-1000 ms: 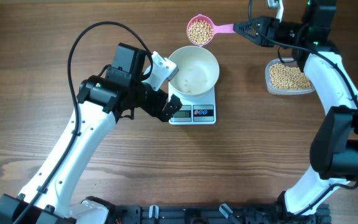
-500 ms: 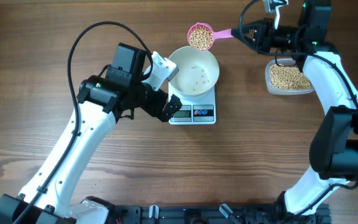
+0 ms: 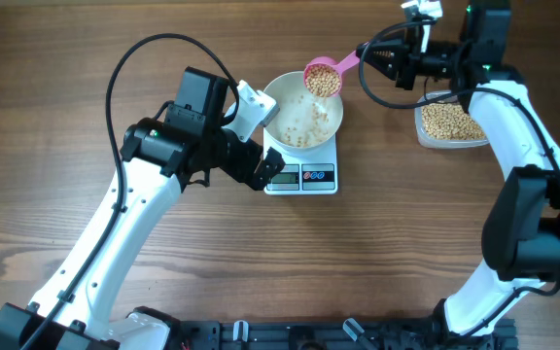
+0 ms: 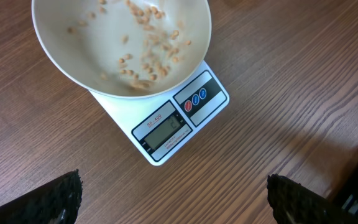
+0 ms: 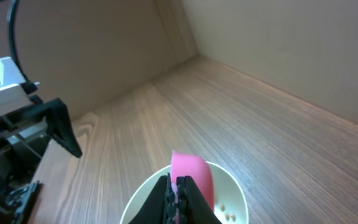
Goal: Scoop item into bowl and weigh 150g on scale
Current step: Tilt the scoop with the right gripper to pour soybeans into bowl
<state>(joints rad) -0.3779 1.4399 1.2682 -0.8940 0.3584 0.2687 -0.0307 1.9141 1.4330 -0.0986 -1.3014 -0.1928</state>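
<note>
Since the previous frame, the pink scoop has shifted over the bowl, upper centre, and tilted; beans lie inside the bowl. The right gripper clamps the scoop handle; the left gripper stands wide beside the scale.

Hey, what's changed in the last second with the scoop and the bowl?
The right gripper, shut on the pink scoop, carried it from behind the bowl to above its far rim. Beans now lie in the bowl, which was empty a second ago. The left gripper, scale and tub stayed put.
</note>
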